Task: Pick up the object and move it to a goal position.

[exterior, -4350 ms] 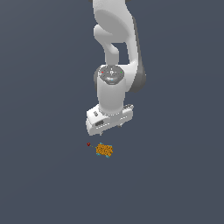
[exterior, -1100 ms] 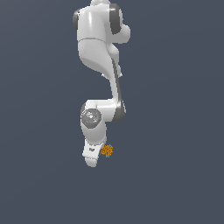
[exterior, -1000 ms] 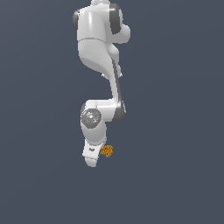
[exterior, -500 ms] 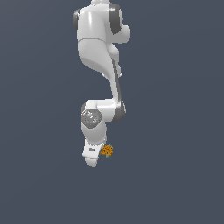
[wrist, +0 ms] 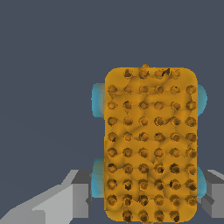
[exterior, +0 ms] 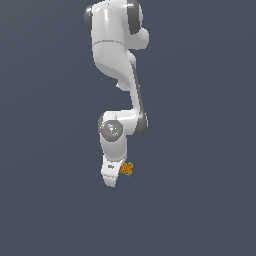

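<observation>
Exterior view
Arm (exterior: 117, 75): white, hangs from the upper part of the frame and folds down to a grey-faced wrist joint (exterior: 111, 129).
Gripper (exterior: 112, 175): white, points downward below the wrist joint; seen nearly edge-on, so the jaw gap is not readable in this view.
Block (exterior: 127, 169): small, orange, speckled, with teal bits at its edges; touches the gripper on the exterior view's right, near the gripper's lower end.
Backdrop: plain dark blue-grey on all sides of the arm and block.
Goal dot: cannot be made out in this view.

Wrist view
Block (wrist: 150, 142): fills about a third of the frame; orange face with rows of dark dimples, rounded corners, teal tabs protruding at its side edges.
Fingers: one grey finger (wrist: 72, 197) on one side of the block, the other (wrist: 214, 197) on the opposite side; the block stands between them.
Contact: both fingers lie just beside the block's teal side tabs; direct pad contact is hidden by the block.
Gripper state: jaws closed in around the block, one on each side, consistent with a hold on it.
Block position: between the fingers, close to the camera.
</observation>
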Controlling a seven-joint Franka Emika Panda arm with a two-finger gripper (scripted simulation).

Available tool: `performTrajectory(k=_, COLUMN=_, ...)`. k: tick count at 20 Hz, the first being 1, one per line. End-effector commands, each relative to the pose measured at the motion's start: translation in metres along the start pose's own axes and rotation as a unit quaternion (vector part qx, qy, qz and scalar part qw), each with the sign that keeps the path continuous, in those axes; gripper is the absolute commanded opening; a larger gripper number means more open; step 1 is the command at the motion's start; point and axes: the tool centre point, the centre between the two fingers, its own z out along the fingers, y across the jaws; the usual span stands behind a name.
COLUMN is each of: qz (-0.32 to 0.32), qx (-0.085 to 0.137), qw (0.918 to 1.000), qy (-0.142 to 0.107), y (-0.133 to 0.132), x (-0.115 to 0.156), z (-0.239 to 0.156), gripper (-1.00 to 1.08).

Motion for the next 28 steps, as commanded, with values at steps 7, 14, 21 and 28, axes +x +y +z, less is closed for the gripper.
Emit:
performTrajectory(k=7, qz=0.000, qx=-0.001, qw=1.0000, qy=0.000, y=-0.045, x=0.041, z=-0.004, gripper=-1.00)
performTrajectory(k=14, qz=0.000, qx=-0.001, qw=1.0000, qy=0.000, y=-0.102, x=0.094, z=-0.009, gripper=-1.00)
performTrajectory(k=21, qz=0.000, qx=-0.001, qw=1.0000, qy=0.000, y=-0.156, x=0.145, z=-0.013, gripper=-1.00)
performTrajectory(k=28, qz=0.000, qx=-0.001, qw=1.0000, qy=0.000, y=-0.193, x=0.183, z=-0.016, gripper=-1.00)
